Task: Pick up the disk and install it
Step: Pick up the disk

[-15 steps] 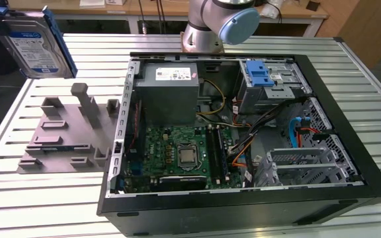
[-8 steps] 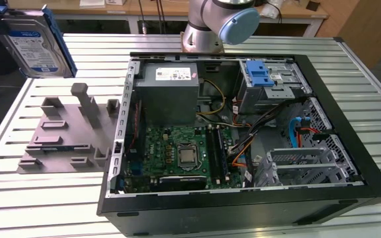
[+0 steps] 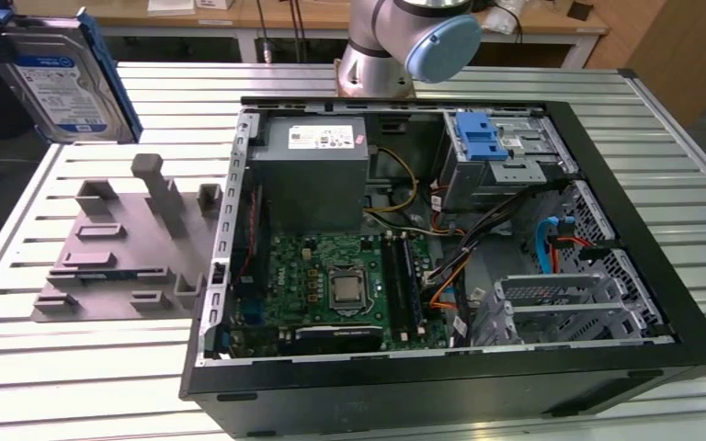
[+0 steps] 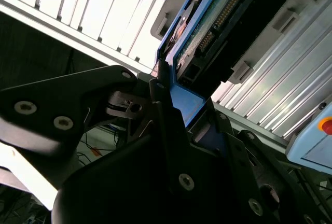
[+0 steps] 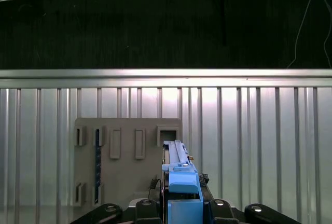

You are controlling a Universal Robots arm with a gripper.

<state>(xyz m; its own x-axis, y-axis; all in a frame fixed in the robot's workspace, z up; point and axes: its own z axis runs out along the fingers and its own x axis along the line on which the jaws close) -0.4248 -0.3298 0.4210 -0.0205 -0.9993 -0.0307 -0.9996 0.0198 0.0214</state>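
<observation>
Gripping a flat silver-grey disk with a white-and-blue label and a blue plastic frame (image 3: 65, 78), the black gripper (image 4: 171, 97) was clenched on the frame's edge, as seen in both wrist views. Disk was held on edge, lifted off the slatted aluminium tabletop (image 3: 84, 367) at the exterior view's far left, label toward that camera. Below it, in the first wrist view, lay a grey slotted fixture plate (image 5: 124, 162). Well apart, toward the exterior view's right, lay the open black computer case (image 3: 451, 381). Inside it sat a grey boxy power supply (image 3: 316, 152) and a silver cage with a blue latch (image 3: 495, 147).
</observation>
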